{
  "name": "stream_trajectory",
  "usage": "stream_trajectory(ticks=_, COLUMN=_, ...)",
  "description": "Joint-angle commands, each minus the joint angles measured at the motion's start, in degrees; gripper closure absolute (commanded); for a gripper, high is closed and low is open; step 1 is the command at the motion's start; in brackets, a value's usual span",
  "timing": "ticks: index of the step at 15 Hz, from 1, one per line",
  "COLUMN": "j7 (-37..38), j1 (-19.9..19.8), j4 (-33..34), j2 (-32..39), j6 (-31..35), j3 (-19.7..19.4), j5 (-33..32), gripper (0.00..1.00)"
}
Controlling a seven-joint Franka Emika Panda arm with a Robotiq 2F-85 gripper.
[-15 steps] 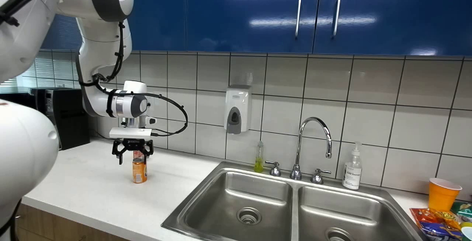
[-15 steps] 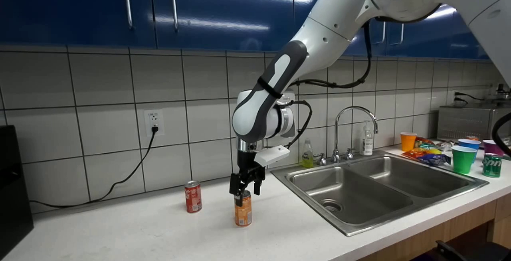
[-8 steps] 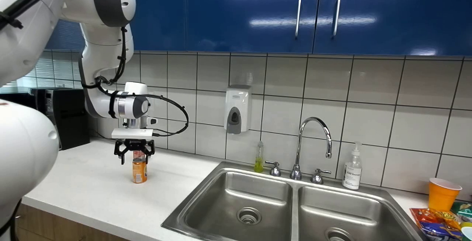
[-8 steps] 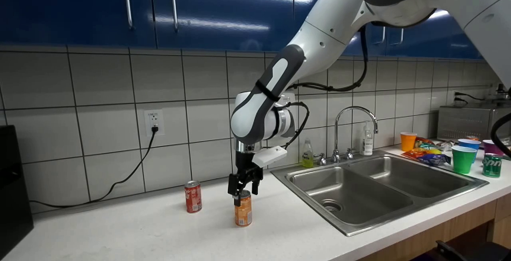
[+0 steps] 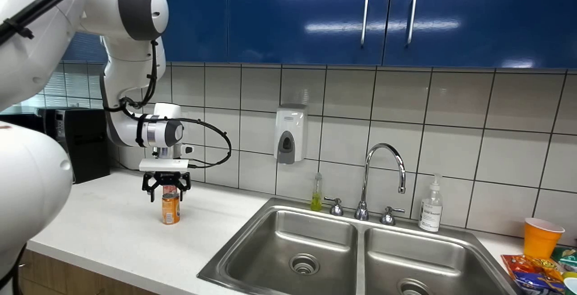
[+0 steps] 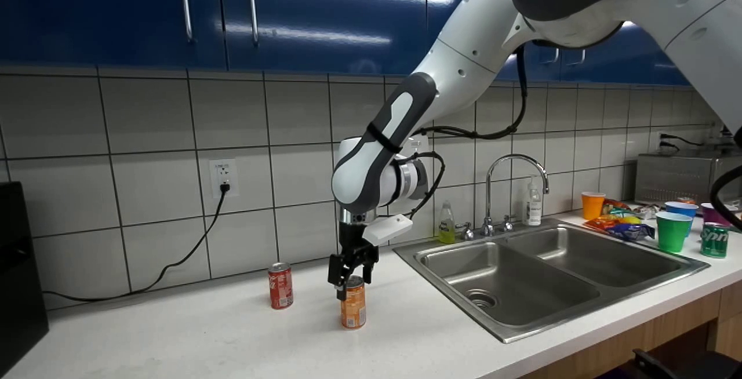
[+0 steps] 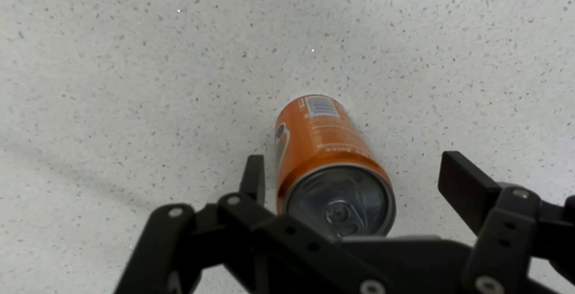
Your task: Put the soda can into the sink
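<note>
The soda can (image 5: pixel 171 210) is orange with a silvery top and stands upright on the counter, left of the sink (image 5: pixel 239 254); both also show in an exterior view, the can (image 6: pixel 353 311) and the steel sink (image 6: pixel 524 301). My gripper (image 5: pixel 167 197) is open around the upper end of the can, fingers pointing down, and also shows in an exterior view (image 6: pixel 354 287). In the wrist view the can (image 7: pixel 330 134) lies between the spread fingers (image 7: pixel 352 161). The left finger is close to it; a wider gap shows at the right. The gripper body hides part of the can's top.
A small red can (image 6: pixel 280 287) stands near the wall behind the orange can. A soap bottle (image 6: pixel 446 223), curved tap (image 6: pixel 490 193) and pump bottle (image 6: pixel 533 205) line the sink's back. Cups, a green can (image 6: pixel 714 241) and snack bags (image 6: pixel 629 230) lie beyond the sink.
The gripper has shifted slightly, right in an exterior view and left with a slight drop in an exterior view, and stays open. The can has not moved.
</note>
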Motion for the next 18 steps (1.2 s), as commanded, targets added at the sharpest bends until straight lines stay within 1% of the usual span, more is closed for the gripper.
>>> stream_trajectory(ticks=1, j7=2.4, j1=1.0, j4=2.2, j2=1.2, j6=0.0, j3=-0.7, j5=-1.8, gripper=0.0)
stream_trajectory(ticks=15, j7=2.8, j1=1.5, j4=4.9, j2=3.6, j6=-0.1, j3=-1.5, j5=-1.9, gripper=0.0)
stream_trajectory(ticks=16, j7=2.6, j1=1.5, j4=5.0, j2=3.8, j6=0.0, j3=-1.4, j5=-1.9, gripper=0.03)
stream_trajectory(ticks=17, j7=2.2, j1=1.4, j4=5.1, j2=4.0, j6=-0.1, j3=-1.4, j5=-2.0, gripper=0.26)
stream_trajectory(ticks=18, j7=2.5, j1=1.4, j4=5.2, j2=4.1, j6=-0.1, j3=-1.4, j5=-1.9, gripper=0.27)
